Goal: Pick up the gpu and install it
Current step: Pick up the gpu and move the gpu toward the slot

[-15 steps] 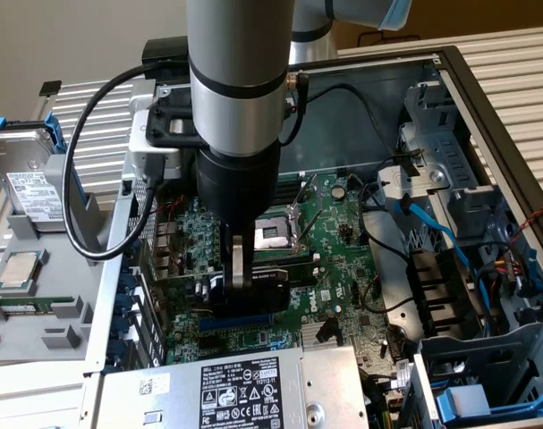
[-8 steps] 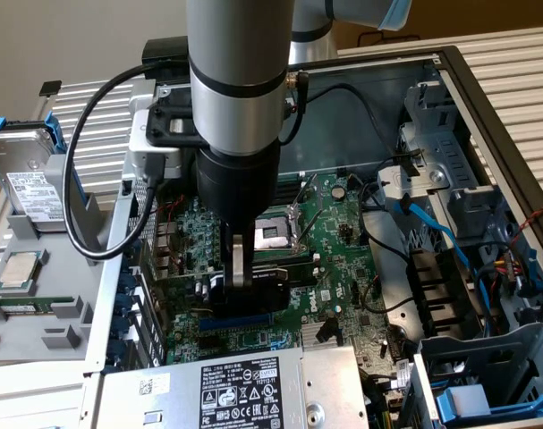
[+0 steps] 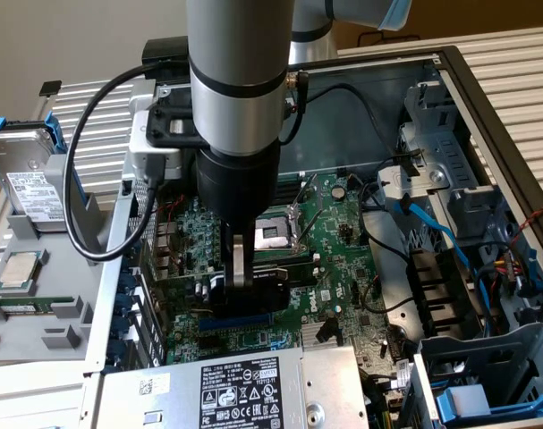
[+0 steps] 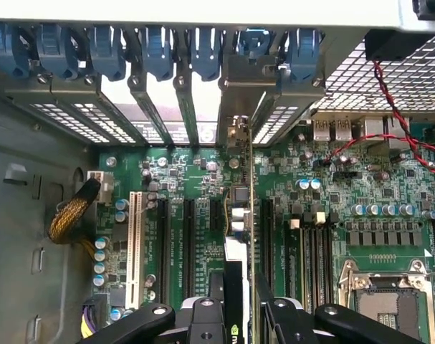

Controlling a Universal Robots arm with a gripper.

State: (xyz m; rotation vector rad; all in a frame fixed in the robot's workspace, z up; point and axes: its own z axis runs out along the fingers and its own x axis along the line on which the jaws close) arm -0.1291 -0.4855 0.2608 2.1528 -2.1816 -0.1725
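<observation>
Hand [image 4: 242, 319] clenched on gpu [image 4: 235, 283] | gpu upright between fingers, over motherboard [image 4: 175, 169]

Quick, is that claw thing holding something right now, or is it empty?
Gripper: fingers closed, holding the gpu.

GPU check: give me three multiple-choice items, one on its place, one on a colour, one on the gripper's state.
1. Where is the gpu?
A. flat on the side tray
B. upright over the motherboard
C. on the power supply

2. What colour is the row of clips?
A. red
B. yellow
C. blue

3. The gripper is
A. shut on the gpu
B. open above it
C. shut on a cable

Answers: 1 B, it stands on edge over the board; 2 C, the whole row is blue; 3 A, its fingers press the card from both sides.
</observation>
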